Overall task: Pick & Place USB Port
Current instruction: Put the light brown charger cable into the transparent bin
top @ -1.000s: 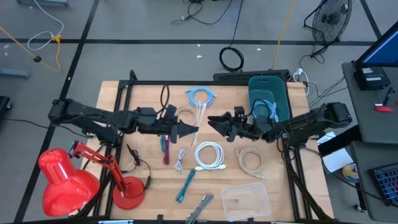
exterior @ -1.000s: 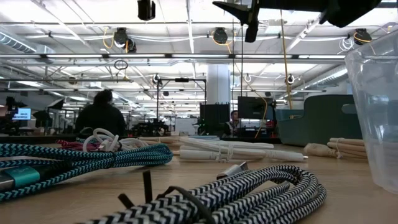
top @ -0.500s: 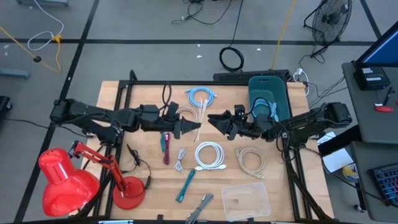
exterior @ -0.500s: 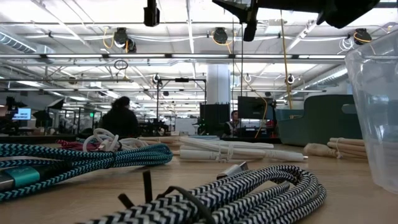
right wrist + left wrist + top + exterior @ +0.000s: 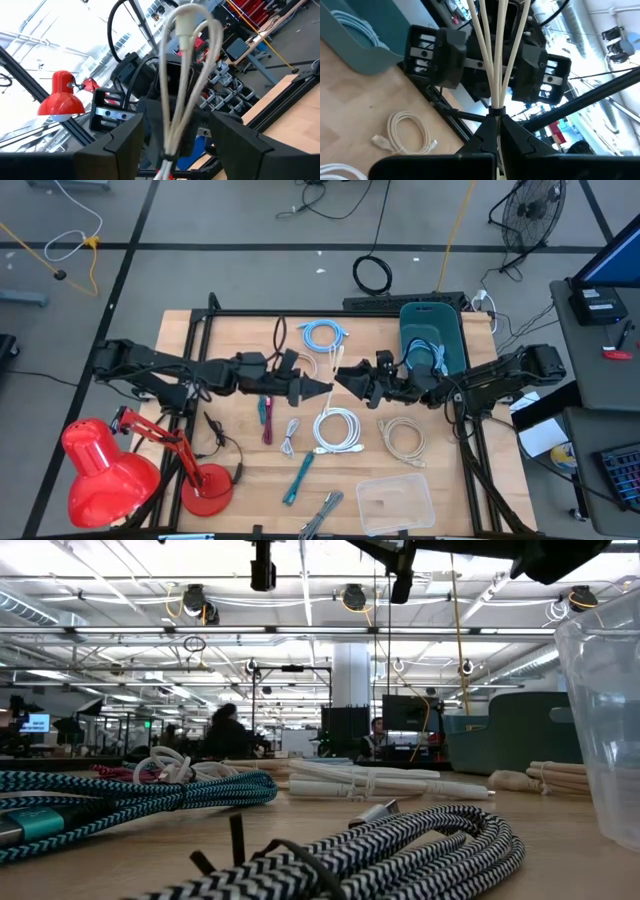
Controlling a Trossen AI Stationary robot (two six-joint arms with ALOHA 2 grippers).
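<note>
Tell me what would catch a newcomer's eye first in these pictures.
Mid-table, the left end effector is shut on a cream cable held up before the open right end effector, as if handing it over. Next comes the big red desk lamp at the table's near-left corner.

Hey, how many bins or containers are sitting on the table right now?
2. A teal plastic bin stands at the table's far right corner. A clear plastic tub sits at the near edge, right of centre. The arms could hide something small, but no other container shows.
</note>
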